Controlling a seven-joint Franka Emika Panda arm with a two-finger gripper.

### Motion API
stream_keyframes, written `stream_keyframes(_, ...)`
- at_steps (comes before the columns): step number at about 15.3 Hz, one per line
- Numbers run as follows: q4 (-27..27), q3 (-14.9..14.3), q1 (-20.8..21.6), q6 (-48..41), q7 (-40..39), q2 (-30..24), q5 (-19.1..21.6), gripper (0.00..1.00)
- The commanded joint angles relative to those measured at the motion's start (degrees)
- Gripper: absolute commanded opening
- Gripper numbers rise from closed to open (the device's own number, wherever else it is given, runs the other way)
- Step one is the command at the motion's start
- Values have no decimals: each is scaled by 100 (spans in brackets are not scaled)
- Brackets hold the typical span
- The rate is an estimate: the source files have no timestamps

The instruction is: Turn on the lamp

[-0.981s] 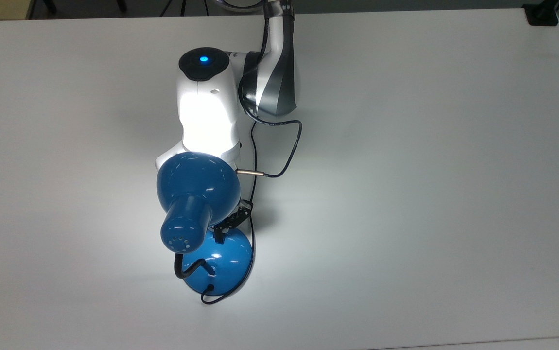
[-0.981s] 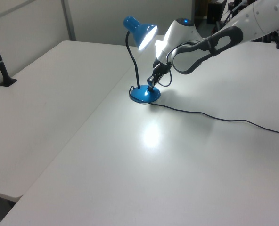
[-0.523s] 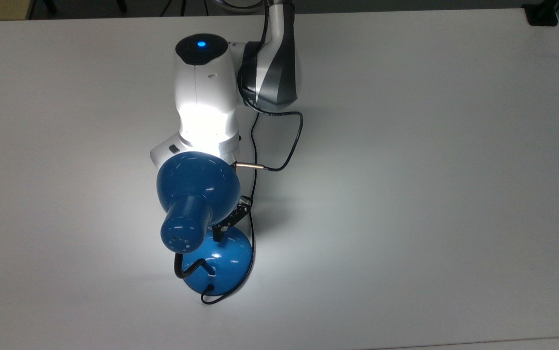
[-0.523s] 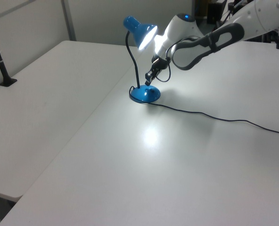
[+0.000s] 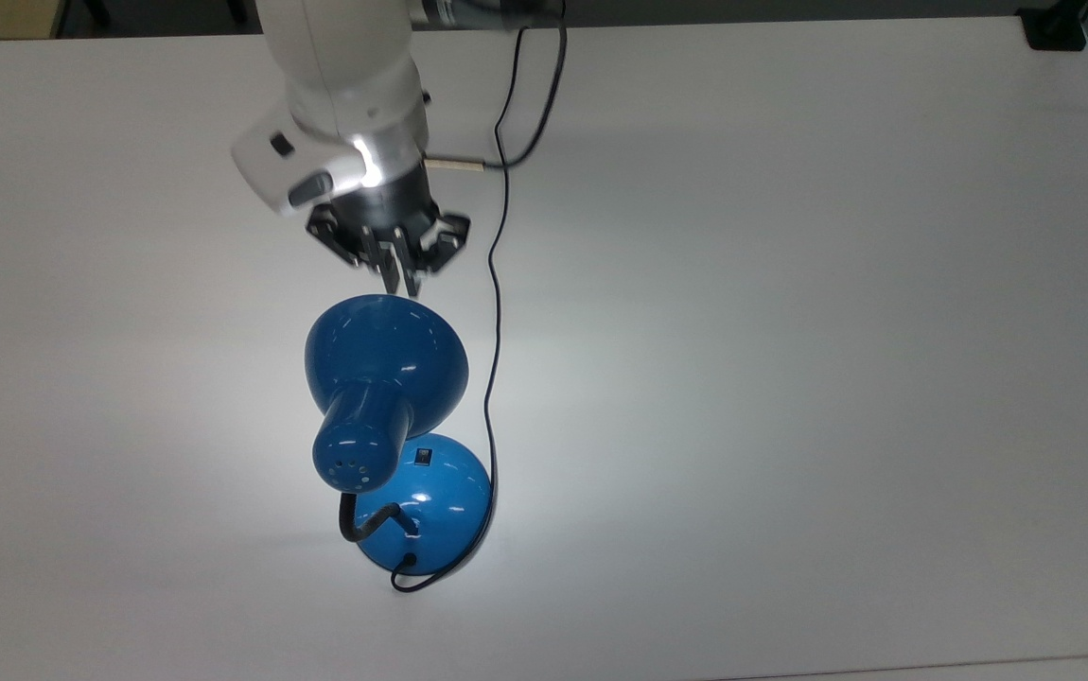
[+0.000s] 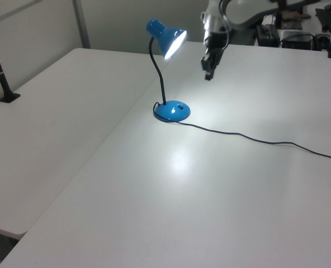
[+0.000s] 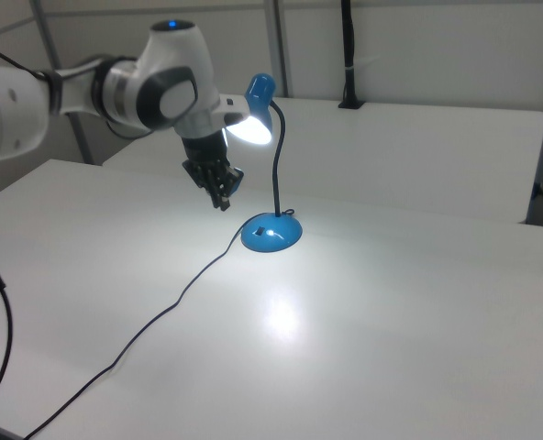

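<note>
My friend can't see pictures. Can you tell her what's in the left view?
A shiny blue lamp stands switched on in the middle of a white table, throwing a bright spot of light onto the tabletop. The robot's gripper hangs in the air to the left view's right of the shade, touching nothing. A thin black cord runs from the lamp's base across the table.

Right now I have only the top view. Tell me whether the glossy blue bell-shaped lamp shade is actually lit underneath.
Observer: Yes. In the left view the glossy blue bell-shaped shade has a mouth glowing white.
Operator: Give me the gripper's height.
Observer: The gripper hangs in the air, well off the white table, touching nothing.
Operator: Report the neck.
Observer: The black bendy neck rises nearly upright from the round blue base, then curves over to the shade.
</note>
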Motion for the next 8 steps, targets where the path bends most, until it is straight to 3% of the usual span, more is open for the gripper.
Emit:
stream_keyframes(1,-344,-16,-63,-893,15,-638,-356,74)
stream_keyframes(2,-344,-16,-72,-1095,15,-735,-479,99)
stream_keyframes(8,-327,-16,-212,-1624,-161,-1026,-594,100)
